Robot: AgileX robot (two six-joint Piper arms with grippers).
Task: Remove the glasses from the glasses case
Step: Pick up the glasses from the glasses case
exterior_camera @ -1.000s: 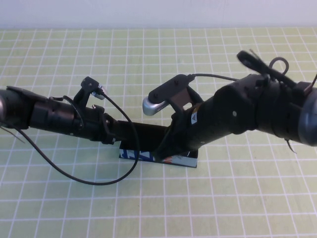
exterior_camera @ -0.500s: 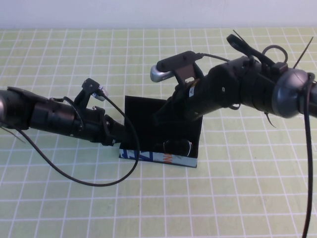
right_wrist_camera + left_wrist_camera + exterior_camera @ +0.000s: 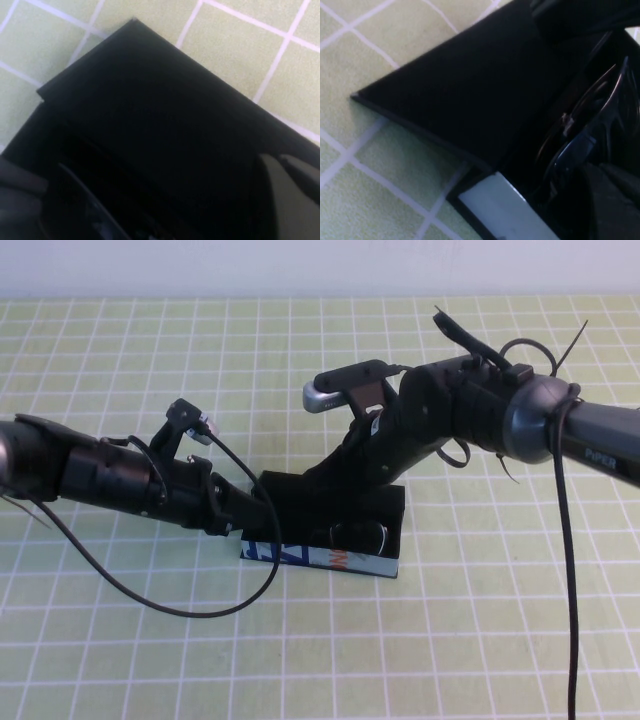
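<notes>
The glasses case (image 3: 312,558) lies mid-table with its light blue printed front toward me and its black lid (image 3: 278,490) raised. Inside lie the black glasses (image 3: 358,536), which also show in the left wrist view, the glasses (image 3: 590,125) resting against the dark lining under the lid (image 3: 470,85). My left gripper (image 3: 245,520) is at the case's left end. My right gripper (image 3: 303,488) reaches down from the right to the lid. It is shut, and its fingertips (image 3: 272,170) sit against the lid's black surface (image 3: 165,110).
A green cloth with a white grid (image 3: 150,660) covers the table. A white wall (image 3: 200,265) runs along the far edge. A black cable (image 3: 200,608) loops from my left arm onto the cloth in front of the case.
My right arm has moved over and down, and the lid has swung up off the case. The glasses have come into view. The lid now stands lower than half a second ago. My left arm has stayed put.
</notes>
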